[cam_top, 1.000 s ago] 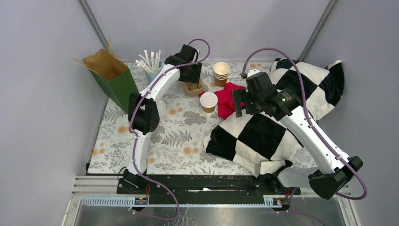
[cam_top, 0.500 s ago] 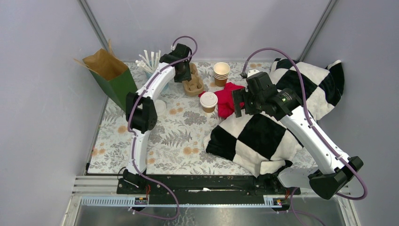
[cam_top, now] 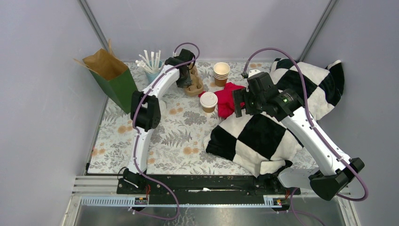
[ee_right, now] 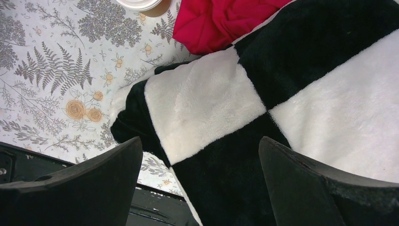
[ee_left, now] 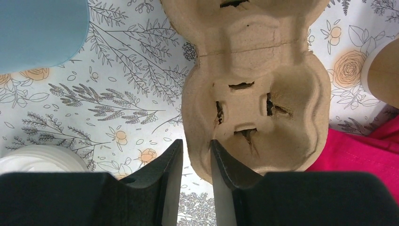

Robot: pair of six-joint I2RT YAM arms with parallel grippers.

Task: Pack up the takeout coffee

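"Checking the left gripper (ee_left: 196, 150) first: how do its jaws stand?"

"Narrow. It sits at the brown pulp cup carrier (ee_left: 254, 94), and the carrier's near rim lies in the slim gap between the fingers (ee_left: 171, 162). One finger is outside the rim and the other is over the cup well. Whether they actually pinch the rim I can't tell from the wrist view."

"And the right gripper (ee_right: 202, 160)?"

"Spread wide with nothing in it, hanging above the black-and-white checkered blanket (cam_top: 263, 134)."

"Where's the takeout coffee (cam_top: 208, 101)?"

"Upright on the floral table (cam_top: 155, 141) with its white lid on, just beside the red cloth (cam_top: 229, 96). It is between the carrier and the right gripper, and neither touches it. The right wrist view catches only its edge at the top."

"Anything else around?"

"A stack of lidless paper cups (cam_top: 221, 73) stands behind the cloth. A blue cup of straws (cam_top: 151, 63) is near the carrier, and the open green paper bag (cam_top: 113, 77) is at the far left. A loose white lid (ee_left: 40, 157) lies near the left fingers."
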